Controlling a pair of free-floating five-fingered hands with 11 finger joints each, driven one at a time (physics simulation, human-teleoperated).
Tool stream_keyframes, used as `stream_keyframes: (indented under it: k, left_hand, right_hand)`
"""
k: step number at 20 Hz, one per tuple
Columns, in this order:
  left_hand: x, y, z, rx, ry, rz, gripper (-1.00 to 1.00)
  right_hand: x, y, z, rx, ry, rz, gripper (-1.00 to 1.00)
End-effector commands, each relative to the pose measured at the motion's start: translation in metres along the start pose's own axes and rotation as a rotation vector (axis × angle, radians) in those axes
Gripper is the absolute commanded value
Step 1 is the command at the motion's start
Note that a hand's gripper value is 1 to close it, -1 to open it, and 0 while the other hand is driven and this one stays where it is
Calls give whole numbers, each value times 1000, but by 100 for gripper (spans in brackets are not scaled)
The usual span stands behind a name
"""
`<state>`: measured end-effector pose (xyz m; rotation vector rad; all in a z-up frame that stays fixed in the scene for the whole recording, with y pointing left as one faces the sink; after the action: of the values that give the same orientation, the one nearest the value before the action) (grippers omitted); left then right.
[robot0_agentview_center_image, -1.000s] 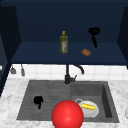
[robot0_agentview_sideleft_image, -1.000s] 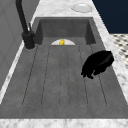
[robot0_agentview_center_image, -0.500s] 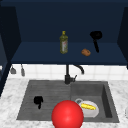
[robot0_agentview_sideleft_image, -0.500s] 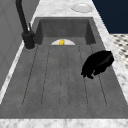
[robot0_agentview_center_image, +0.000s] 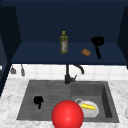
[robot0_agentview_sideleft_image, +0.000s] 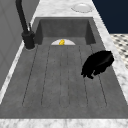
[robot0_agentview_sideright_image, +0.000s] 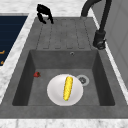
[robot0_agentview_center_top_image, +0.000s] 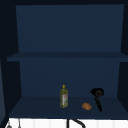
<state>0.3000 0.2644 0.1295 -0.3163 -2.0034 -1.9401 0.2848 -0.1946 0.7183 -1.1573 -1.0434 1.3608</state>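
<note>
Left hand (robot0_agentview_center_image: 38, 101) over the drainboard (robot0_agentview_center_image: 50, 91), nothing picked up yet.
I see its fingers curled, holding nothing, just above the ribbed surface. The corn (robot0_agentview_center_image: 88, 106) lies on its plate (robot0_agentview_center_image: 93, 114) in the basin at the hand's 3 o'clock, well apart and, I judge, untouched.

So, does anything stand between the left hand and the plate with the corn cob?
Nothing visible does. The left hand hovers over the bare draining board; the plate with the corn cob lies beyond in the basin, and the faucet stands aside at the back edge.
</note>
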Motion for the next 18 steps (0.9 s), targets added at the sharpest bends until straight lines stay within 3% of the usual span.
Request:
stream_keyframes:
  k: [1,7,14,18]
  left_hand:
    - [0,0,0,0,0,0,0]
    - [0,0,0,0,0,0,0]
    - [0,0,0,0,0,0,0]
    - [0,0,0,0,0,0,0]
  right_hand:
    - [-2,14,29,0,-5,-29,-100]
    - [-11,40,74,1,-11,-64,-100]
    - [-12,60,97,-27,-3,-24,-100]
    - [-12,84,110,18,-8,-37,-100]
